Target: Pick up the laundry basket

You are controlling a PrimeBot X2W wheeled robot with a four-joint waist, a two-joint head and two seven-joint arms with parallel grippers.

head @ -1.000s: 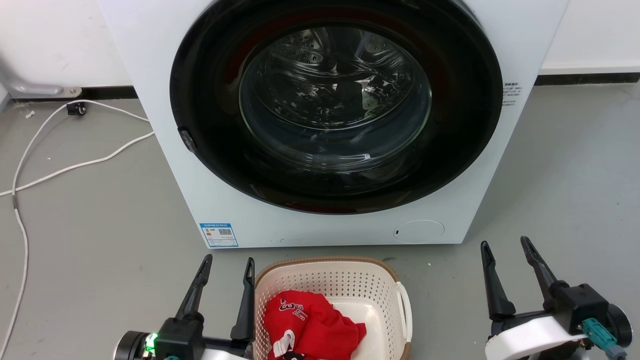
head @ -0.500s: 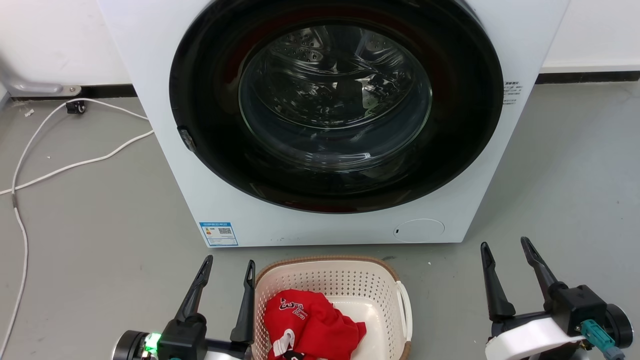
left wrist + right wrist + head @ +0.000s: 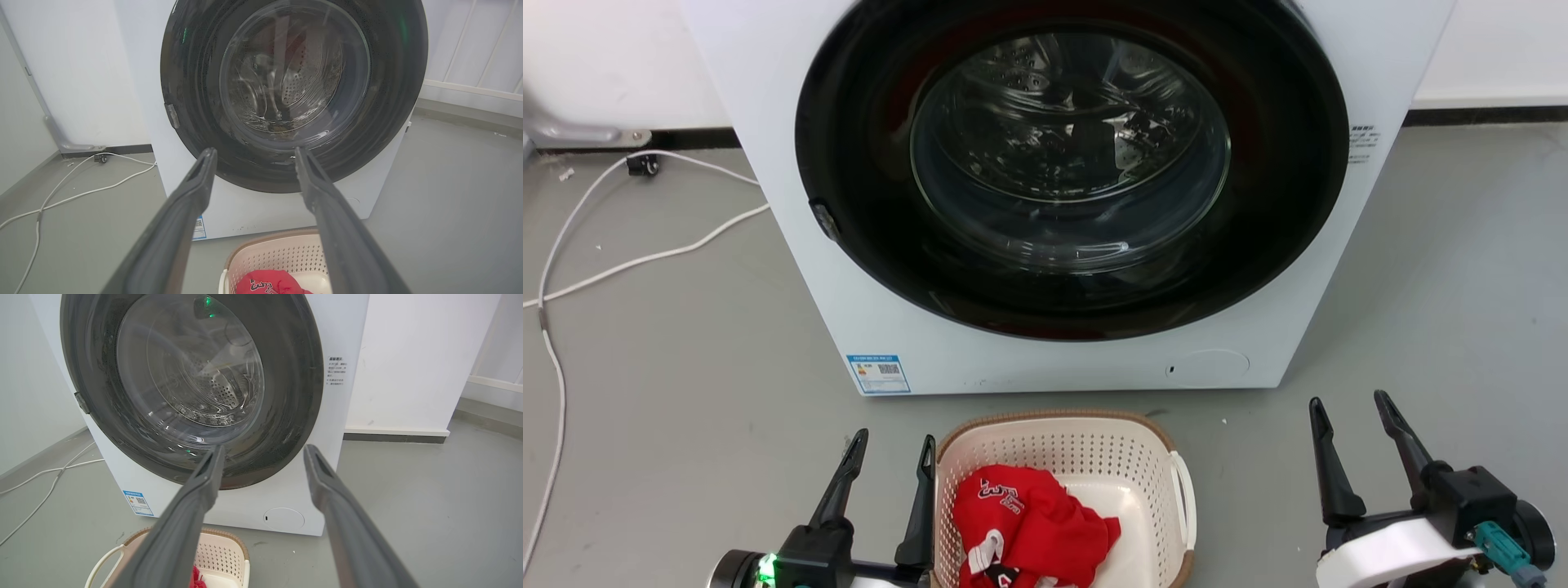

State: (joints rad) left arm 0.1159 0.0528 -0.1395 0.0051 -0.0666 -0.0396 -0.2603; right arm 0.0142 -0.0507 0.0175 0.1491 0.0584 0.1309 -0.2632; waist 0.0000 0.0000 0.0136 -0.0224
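Observation:
The laundry basket (image 3: 1086, 453) stands on the grey floor just in front of the washing machine, cream-white and perforated with a brown rim and a white handle on its right side. A red garment (image 3: 1025, 527) lies inside it. My left gripper (image 3: 892, 441) is open, its right finger close beside the basket's left wall, with nothing between the fingers. My right gripper (image 3: 1349, 404) is open too, well to the right of the basket and apart from it. The basket's far rim (image 3: 269, 241) shows low in the left wrist view, and the basket (image 3: 220, 551) shows low left in the right wrist view.
The white washing machine (image 3: 1078, 359) with its shut round dark door (image 3: 1070, 163) rises right behind the basket. White cables (image 3: 629, 261) trail over the floor at the left. Bare grey floor (image 3: 1445, 286) lies at the right.
The whole head view has shifted slightly, so the camera moved. The left gripper sits a little lower in the picture. Both grippers stay open and the basket stays where it was.

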